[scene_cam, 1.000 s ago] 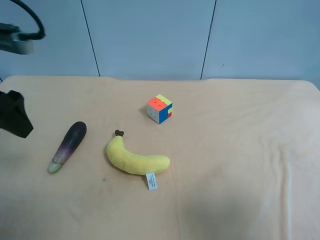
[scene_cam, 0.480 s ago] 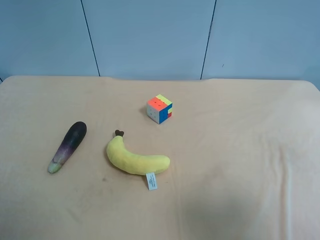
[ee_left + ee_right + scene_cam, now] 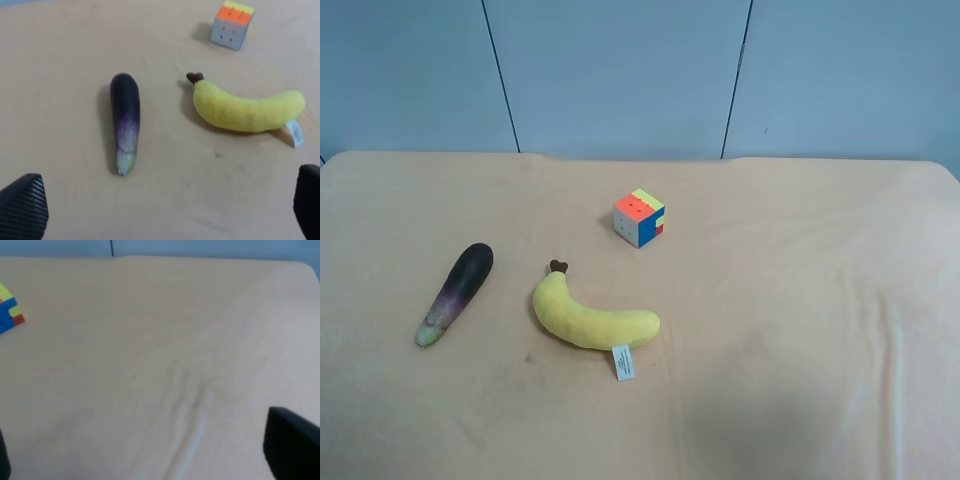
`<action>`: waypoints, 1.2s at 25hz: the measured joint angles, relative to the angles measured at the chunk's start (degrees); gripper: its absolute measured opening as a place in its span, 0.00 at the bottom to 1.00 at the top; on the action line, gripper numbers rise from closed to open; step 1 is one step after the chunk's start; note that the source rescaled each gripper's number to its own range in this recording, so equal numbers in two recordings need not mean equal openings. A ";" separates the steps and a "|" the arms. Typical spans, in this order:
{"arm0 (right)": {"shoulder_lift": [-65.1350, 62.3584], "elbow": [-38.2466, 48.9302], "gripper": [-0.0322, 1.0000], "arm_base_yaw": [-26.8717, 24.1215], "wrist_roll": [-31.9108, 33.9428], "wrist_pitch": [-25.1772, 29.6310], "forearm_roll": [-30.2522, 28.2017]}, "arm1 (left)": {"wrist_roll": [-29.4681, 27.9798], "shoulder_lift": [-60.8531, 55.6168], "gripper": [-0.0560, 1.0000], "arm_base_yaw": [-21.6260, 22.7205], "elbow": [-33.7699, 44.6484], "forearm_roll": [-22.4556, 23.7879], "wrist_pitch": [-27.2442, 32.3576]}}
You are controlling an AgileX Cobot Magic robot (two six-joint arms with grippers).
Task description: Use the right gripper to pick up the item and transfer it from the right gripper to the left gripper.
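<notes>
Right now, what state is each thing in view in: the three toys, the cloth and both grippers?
Eggplant: lying flat on the cloth, untouched, not held.
Banana: lying on its side beside the eggplant, apart from it, tag sticking out.
Puzzle cube: resting on the cloth, scrambled, apart from both toys.
Cloth: spread out, lightly wrinkled.
Left gripper: open, empty, raised, back from the eggplant.
Right gripper: open, empty, over bare cloth.

- Eggplant (image 3: 455, 293) lies on the tablecloth (image 3: 800, 300), at the high view's left.
- Banana (image 3: 592, 320) sits just beside it, toward the right.
- Puzzle cube (image 3: 640, 217) rests behind the banana.
</notes>
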 joint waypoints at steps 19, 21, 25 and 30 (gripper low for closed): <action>0.00 0.00 1.00 0.00 1.57 -0.05 0.00 | 0.00 -0.05 1.00 4.73 0.50 -0.67 0.09; 0.00 0.00 1.00 0.00 1.75 -0.05 0.00 | 0.00 -0.05 1.00 7.70 0.50 -0.67 0.09; 0.00 0.00 1.00 0.00 1.93 -0.10 0.00 | -0.01 -0.05 1.00 12.14 0.50 -0.67 0.09; 0.00 0.00 1.00 0.00 1.98 -0.10 0.00 | -0.01 -0.05 1.00 15.13 0.50 -0.67 0.09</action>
